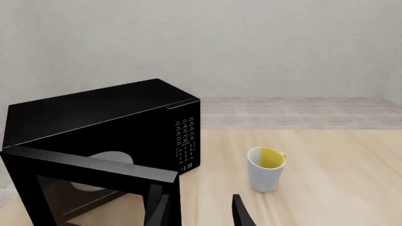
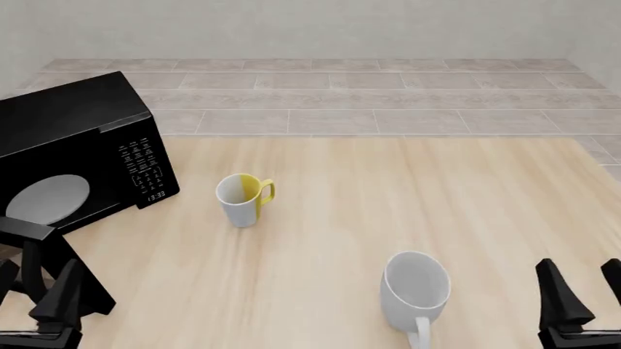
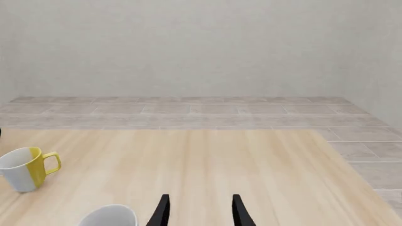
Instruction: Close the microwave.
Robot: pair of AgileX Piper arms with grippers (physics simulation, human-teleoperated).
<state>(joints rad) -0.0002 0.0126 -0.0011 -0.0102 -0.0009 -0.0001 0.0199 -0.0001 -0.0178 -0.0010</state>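
The right pincer [image 3: 197,212] gapes over the table [image 3: 251,165], near a white-and-yellow mug [image 3: 25,169] and a white mug [image 3: 110,215].

Your front view looks down from above, behind arms. Left wrist view faces microwave [image 1: 100,136] close up. All views share yellow-and-white mug [image 2: 243,199].

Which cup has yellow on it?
The cup standing next to the microwave has yellow on it: its handle and inside are yellow. The other cup, closer to the right gripper, is plain white-grey.
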